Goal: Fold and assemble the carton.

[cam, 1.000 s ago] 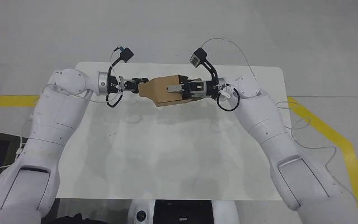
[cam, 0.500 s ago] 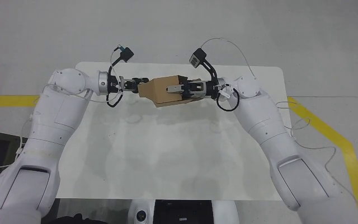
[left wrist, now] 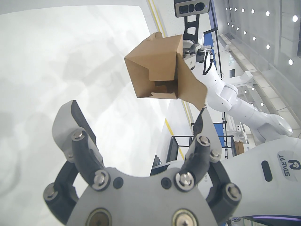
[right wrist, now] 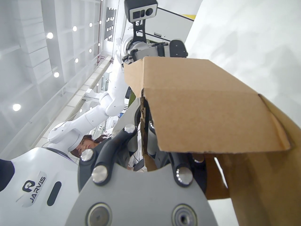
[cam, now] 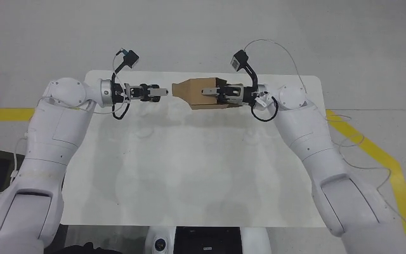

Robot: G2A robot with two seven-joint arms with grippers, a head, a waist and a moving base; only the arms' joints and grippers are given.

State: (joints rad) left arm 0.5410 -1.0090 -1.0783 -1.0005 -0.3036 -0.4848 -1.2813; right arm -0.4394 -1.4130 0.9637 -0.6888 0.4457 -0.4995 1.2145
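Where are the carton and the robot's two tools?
carton (cam: 190,95), top view, its brown top face.
left tool (left wrist: 138,106), left wrist view, between its open fingertips.
right tool (cam: 214,93), top view, clamped on the carton.

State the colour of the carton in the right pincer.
The carton is plain cardboard brown, seen best in the right wrist view.

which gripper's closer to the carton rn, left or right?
Right. The right gripper is shut on one end of the carton. The left gripper is open and sits just off the opposite end, facing it without touching.
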